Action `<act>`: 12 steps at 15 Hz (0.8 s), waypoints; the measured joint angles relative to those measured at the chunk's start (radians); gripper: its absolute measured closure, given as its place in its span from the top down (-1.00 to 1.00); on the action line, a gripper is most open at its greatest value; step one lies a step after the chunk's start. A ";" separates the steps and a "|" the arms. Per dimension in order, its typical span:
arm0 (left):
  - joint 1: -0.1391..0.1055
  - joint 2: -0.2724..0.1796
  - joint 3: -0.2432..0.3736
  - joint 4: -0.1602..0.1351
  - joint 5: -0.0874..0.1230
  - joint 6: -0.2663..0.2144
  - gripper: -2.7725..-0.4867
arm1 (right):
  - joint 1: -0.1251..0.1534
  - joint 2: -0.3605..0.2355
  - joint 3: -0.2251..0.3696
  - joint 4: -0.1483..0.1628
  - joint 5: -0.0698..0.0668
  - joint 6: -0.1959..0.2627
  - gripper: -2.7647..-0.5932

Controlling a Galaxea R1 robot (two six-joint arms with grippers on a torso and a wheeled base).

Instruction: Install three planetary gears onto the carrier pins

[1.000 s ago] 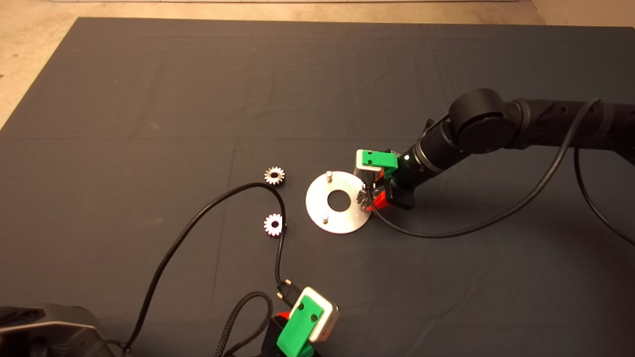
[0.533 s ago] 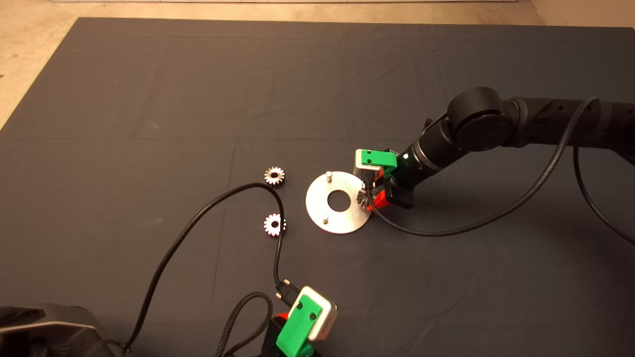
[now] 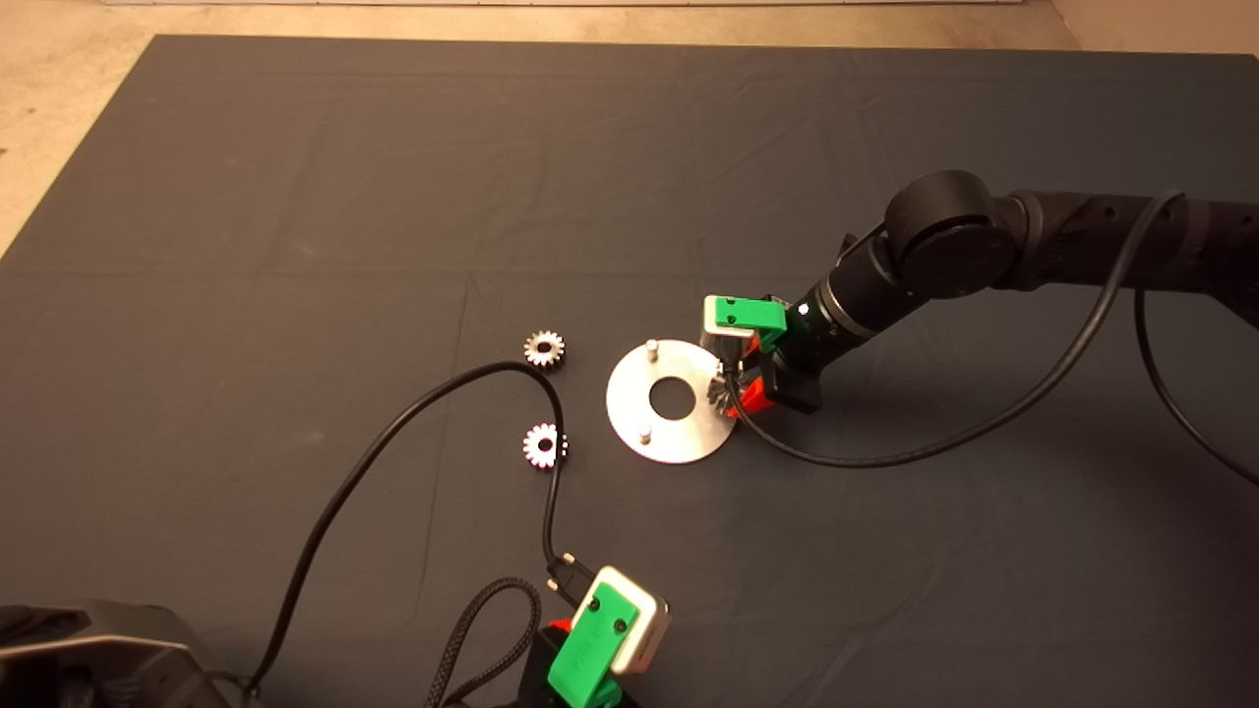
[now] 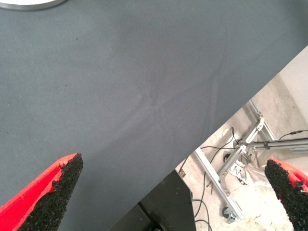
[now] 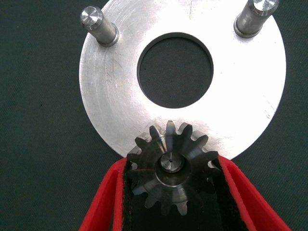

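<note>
I'm seeing the right gripper [image 5: 171,192] clamping 1 gear [image 5: 172,166] — seated over a pin at the disc [image 3: 629,403] edge. 2 gears [image 3: 544,348] are lying on the mat [image 3: 295,197]. The left gripper [image 4: 168,192] is idling, fingers apart.

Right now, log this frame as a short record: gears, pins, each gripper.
gear on pin: one, pin tip showing through its hole, between the right gripper's fingers
loose gears: two on the mat, and, left of the disc
bare pins: two, and
left gripper: open, parked at the mat's near edge
</note>
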 joint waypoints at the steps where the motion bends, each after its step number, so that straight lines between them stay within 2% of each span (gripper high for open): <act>1: 0.000 0.000 0.000 0.000 -0.001 0.000 0.98 | 0.000 0.001 0.000 0.000 -0.002 0.000 -0.66; 5: 0.000 0.000 0.000 0.000 0.000 0.000 0.98 | 0.001 0.004 -0.002 0.000 -0.009 0.000 -0.59; 6: 0.000 0.000 0.000 0.000 0.000 0.000 0.98 | 0.003 0.008 -0.004 0.001 -0.015 0.000 -0.55; 9: 0.000 0.000 0.000 0.000 0.000 0.000 0.98 | -0.003 0.012 -0.010 0.001 -0.022 0.000 -0.46; 10: 0.000 0.000 0.000 0.000 0.000 0.000 0.98 | -0.015 0.016 -0.014 -0.001 -0.027 0.000 -0.46; 12: 0.000 0.000 0.000 0.000 0.000 0.000 0.98 | -0.022 0.016 -0.021 -0.001 -0.059 0.001 -0.35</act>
